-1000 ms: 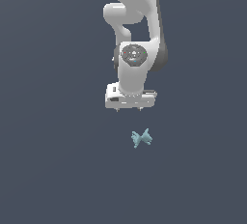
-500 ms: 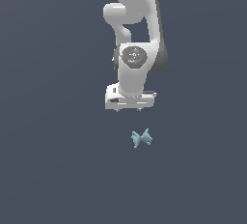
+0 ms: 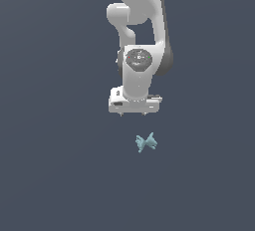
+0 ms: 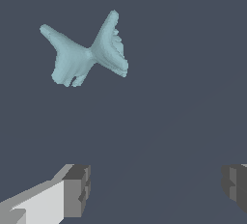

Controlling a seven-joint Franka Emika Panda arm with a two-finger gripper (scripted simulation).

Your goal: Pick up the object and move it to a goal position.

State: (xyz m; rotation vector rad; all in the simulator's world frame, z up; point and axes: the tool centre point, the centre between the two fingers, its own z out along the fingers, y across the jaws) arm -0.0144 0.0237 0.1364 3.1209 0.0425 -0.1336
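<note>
The object (image 3: 146, 143) is a tiny pale teal-blue piece with a spiky bow-tie shape, lying on the dark grey surface. In the exterior view my white gripper (image 3: 133, 113) hangs just above and slightly to the exterior view's left of it, apart from it. The wrist view shows the object (image 4: 87, 54) lying beyond the fingertips (image 4: 77, 189), outside the gap. The jaws stand wide apart with nothing between them, so the gripper (image 4: 157, 187) is open.
A plain dark grey floor (image 3: 60, 175) fills both views. The white arm (image 3: 142, 31) rises from the gripper toward the top of the exterior view.
The gripper has sunk a little toward the surface. The object has not moved.
</note>
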